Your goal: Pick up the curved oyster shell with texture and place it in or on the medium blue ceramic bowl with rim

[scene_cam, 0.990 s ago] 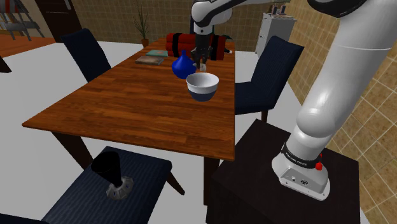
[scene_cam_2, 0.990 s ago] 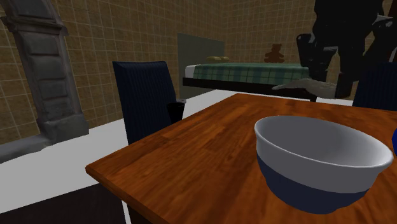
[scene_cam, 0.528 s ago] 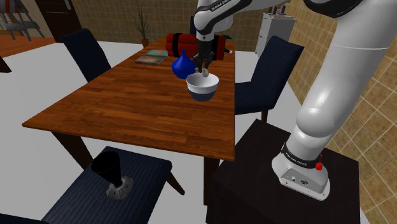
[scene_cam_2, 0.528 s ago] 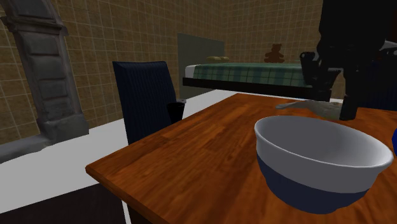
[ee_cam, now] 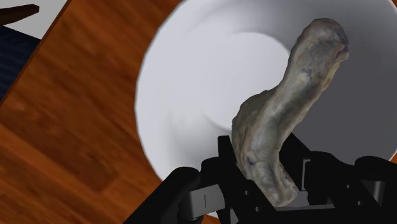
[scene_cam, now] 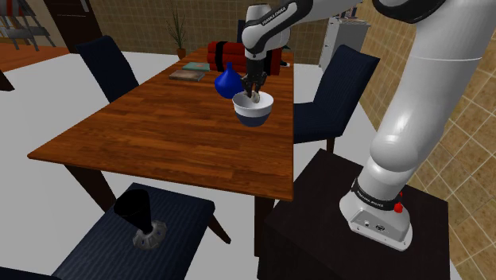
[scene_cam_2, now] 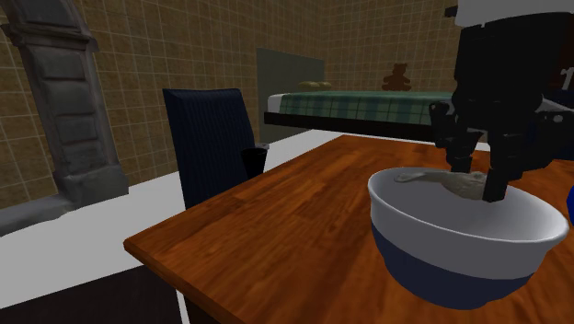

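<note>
Firmly clasped oyster shell (ee_cam: 289,114), end effector (ee_cam: 264,164) inside white-and-blue bowl (scene_cam_2: 441,262).

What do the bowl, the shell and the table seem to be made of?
Bowl: probably glazed ceramic, smooth white inside, blue band outside.
Shell: rough, mottled grey-brown, natural shell-like.
Table: wood, reddish-brown with visible grain, slightly glossy.

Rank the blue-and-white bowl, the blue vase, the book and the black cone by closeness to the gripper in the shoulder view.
Gripper clasps the oyster shell.
1. Blue-and-white bowl, directly beneath.
2. Blue vase, just to the shoulder view's left.
3. Book, farther left on the table.
4. Black cone, on the near chair.
</note>
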Controlling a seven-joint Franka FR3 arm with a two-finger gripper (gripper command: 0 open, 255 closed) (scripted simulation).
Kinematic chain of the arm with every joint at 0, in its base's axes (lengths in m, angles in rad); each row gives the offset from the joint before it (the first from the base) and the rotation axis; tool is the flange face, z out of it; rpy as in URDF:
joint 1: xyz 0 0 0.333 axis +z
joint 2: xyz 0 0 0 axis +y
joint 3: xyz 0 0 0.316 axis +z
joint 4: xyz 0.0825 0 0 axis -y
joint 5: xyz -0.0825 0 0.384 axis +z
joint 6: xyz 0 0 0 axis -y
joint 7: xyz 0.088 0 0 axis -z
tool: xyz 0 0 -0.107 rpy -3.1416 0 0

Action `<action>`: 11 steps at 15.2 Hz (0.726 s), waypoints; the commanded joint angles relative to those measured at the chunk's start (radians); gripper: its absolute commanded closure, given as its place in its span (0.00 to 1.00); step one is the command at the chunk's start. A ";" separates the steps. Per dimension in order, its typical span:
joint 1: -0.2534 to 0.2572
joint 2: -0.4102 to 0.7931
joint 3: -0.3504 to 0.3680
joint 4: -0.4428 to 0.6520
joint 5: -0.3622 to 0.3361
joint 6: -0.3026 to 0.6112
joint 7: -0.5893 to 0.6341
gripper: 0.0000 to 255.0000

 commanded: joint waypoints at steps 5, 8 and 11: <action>0.000 0.001 0.000 -0.001 0.000 0.002 0.000 0.00; 0.000 0.001 0.000 -0.001 0.000 0.002 0.000 0.00; 0.000 -0.015 0.000 0.014 0.001 -0.029 0.000 0.00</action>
